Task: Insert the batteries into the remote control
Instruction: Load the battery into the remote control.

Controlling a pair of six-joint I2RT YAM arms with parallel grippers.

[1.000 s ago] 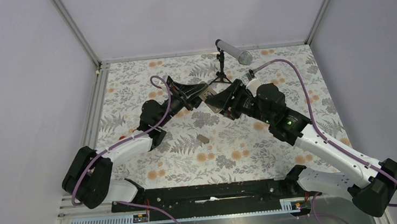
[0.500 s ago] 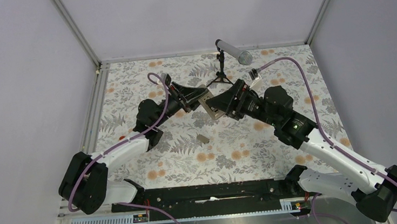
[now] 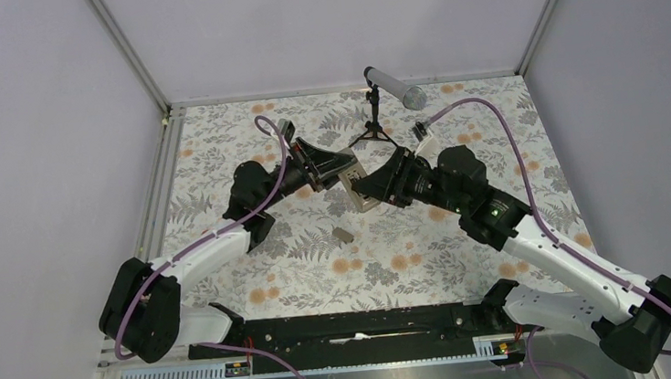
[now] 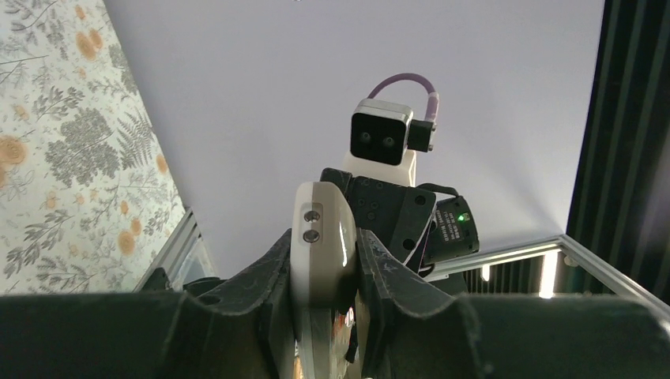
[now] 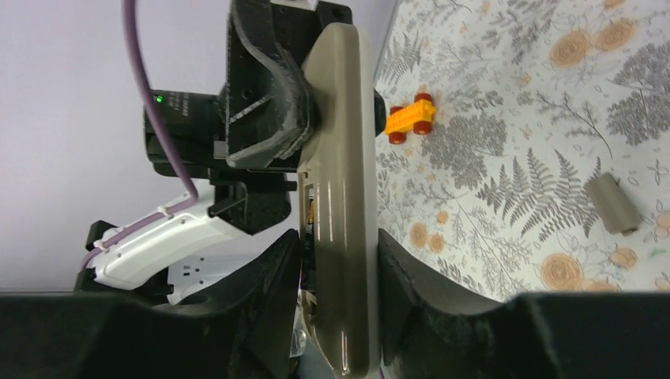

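The remote control (image 3: 357, 189) is held in the air over the middle of the table, between both grippers. My left gripper (image 3: 339, 167) is shut on its far end; in the left wrist view (image 4: 322, 264) that rounded end (image 4: 320, 237) stands up between the fingers. My right gripper (image 3: 373, 186) is closing on its other end; in the right wrist view (image 5: 338, 272) the beige-grey back (image 5: 341, 158) runs edge-on. A dark sliver with orange print (image 5: 310, 212) shows in an opening on its side; I cannot tell whether it is a battery. No loose batteries show.
A small flat grey cover piece (image 3: 342, 236) lies on the flowered cloth below the grippers, and shows in the right wrist view (image 5: 612, 203). An orange toy car (image 5: 409, 118) sits on the cloth. A telescope on a small tripod (image 3: 377, 103) stands behind the grippers.
Both grippers have shifted slightly toward the near side with the remote, and the remote has turned between them. The left stays closed on it; the right is closing on it.
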